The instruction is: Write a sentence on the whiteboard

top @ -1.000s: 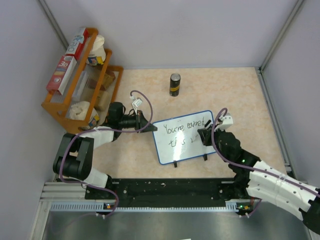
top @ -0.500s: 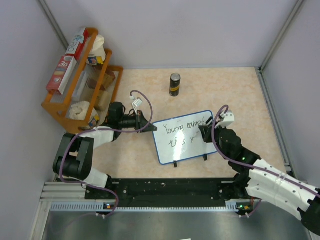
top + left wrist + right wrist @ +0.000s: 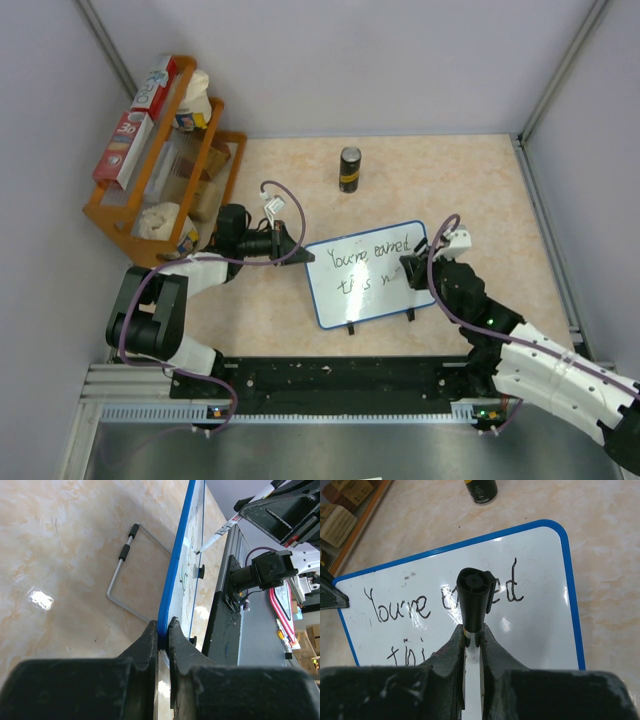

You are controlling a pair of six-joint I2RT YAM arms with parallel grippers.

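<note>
Writing words on the small whiteboard

The whiteboard (image 3: pixel 345 298) sits in the middle of the table (image 3: pixel 470 190), a bit to the right. It has a thin blue rim. Its two small black feet (image 3: pixel 351 329) are on the near edge. From above, the board looks a little turned, with its right end farther away than its left end.

The sentence (image 3: pixel 372 252) is in thin dark marker on two lines. The top line looks like "You're earned". The line under it starts with "this", and the rest is partly hidden by the right arm.

The left gripper (image 3: pixel 163 625) reaches in from the left. Its jaws are pinched tight on the blue rim at the board's left edge. The left wrist view shows the rim squeezed between the two fingers.

The right gripper (image 3: pixel 472 630) is over the right part of the board. Its jaws are clamped on a marker (image 3: pixel 473 600) with a black end. In the left wrist view the marker's tip is right at the white face, by the lower line.

A dark can (image 3: pixel 349 168) stands on the far side of the table, well apart from the board. An orange rack (image 3: pixel 118 225) with boxes and bags stands at the far left.
</note>
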